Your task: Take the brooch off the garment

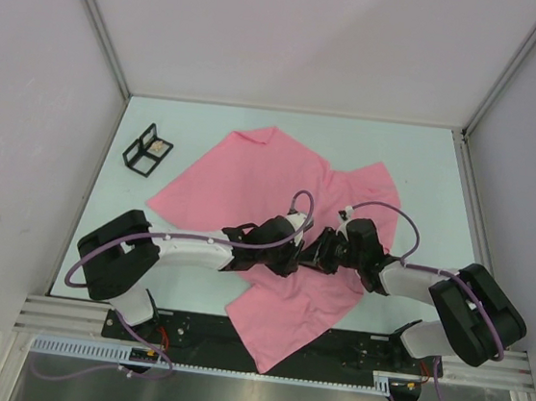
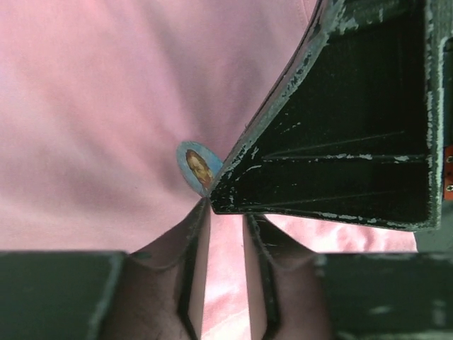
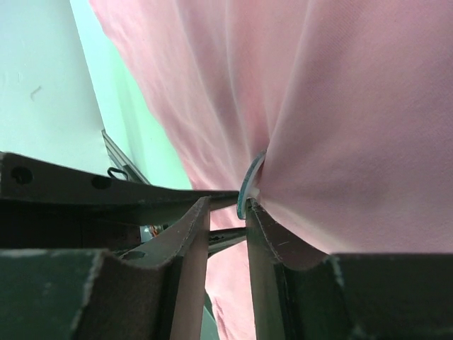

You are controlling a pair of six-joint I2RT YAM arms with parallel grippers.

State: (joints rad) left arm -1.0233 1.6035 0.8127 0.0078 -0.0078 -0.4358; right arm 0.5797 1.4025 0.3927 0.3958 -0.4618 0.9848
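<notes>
The garment point(image 1: 252, 174) is a pink T-shirt spread on the table. Both grippers meet over its lower middle. The brooch point(image 2: 198, 166) is a small oval with a blue rim and a brownish picture, pinned to the cloth point(image 2: 106, 106). My left gripper point(image 2: 226, 212) is open just below the brooch, with pink cloth showing through the gap. The dark right finger point(image 2: 340, 127) touches the brooch's edge. In the right wrist view the brooch point(image 3: 248, 185) is edge-on at one fingertip of my open right gripper point(image 3: 228, 204). In the top view the arms hide the brooch.
A small black wire stand point(image 1: 148, 150) holding a card sits on the pale table point(image 1: 426, 170) at the back left, off the shirt. White walls close in the table on three sides. The arms' bases and cables lie along the near edge.
</notes>
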